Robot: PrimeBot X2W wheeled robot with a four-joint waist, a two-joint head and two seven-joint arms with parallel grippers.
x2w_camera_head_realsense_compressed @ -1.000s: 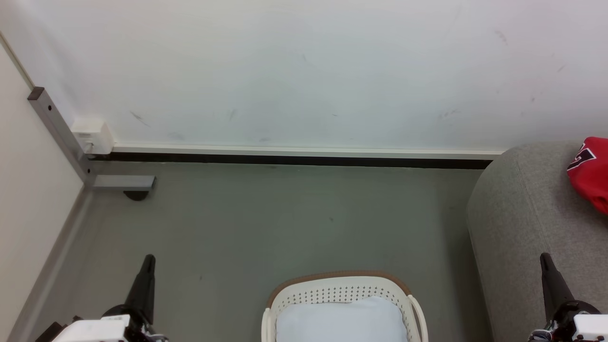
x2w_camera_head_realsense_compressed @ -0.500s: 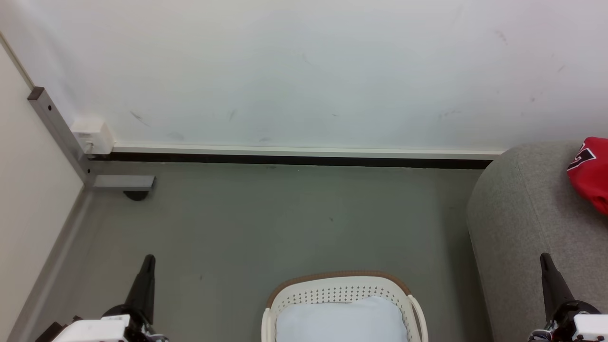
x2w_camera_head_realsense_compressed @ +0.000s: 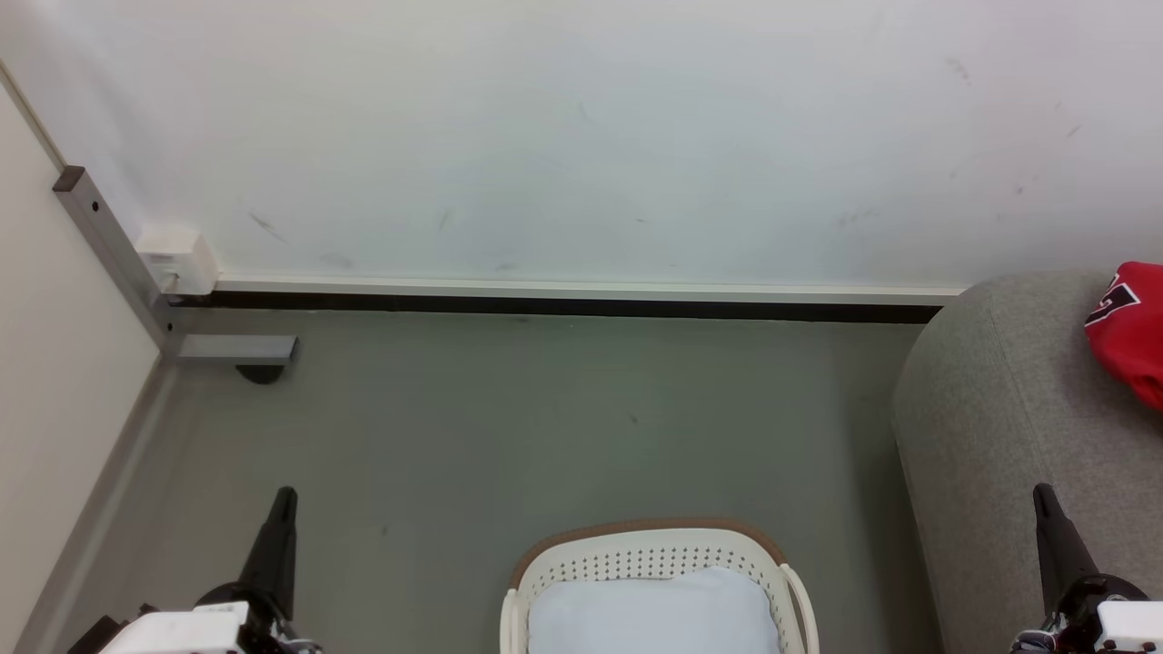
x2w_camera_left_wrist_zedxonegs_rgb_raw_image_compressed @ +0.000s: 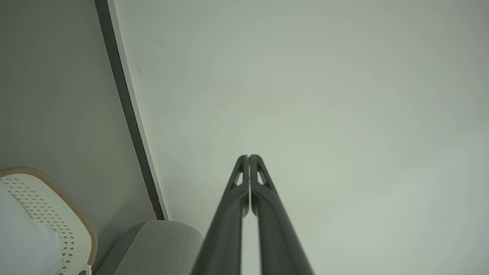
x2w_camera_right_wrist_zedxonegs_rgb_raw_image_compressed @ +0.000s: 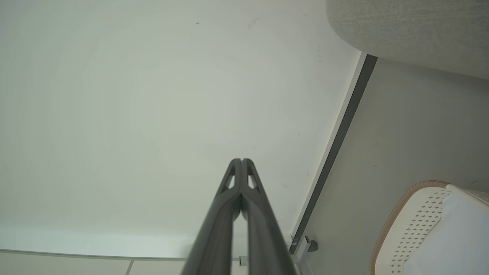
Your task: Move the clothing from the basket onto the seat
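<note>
Here the clothing point(x2w_camera_head_realsense_compressed: 1131, 331) lies bunched on the seat point(x2w_camera_head_realsense_compressed: 999, 409), axis unclear.

I see a white wall point(x2w_camera_head_realsense_compressed: 581, 136), faintly scuffed, running away from the grey metal post point(x2w_camera_head_realsense_compressed: 107, 243) in the corner. A small white box point(x2w_camera_head_realsense_compressed: 175, 259) sits against the post. From the post's foot a black skirting strip point(x2w_camera_head_realsense_compressed: 563, 306) runs along the wall's base. Below the post lies plain grey-green floor point(x2w_camera_head_realsense_compressed: 509, 427); beside it stands a cream panel point(x2w_camera_head_realsense_compressed: 54, 363). The light is even and soft.
</note>
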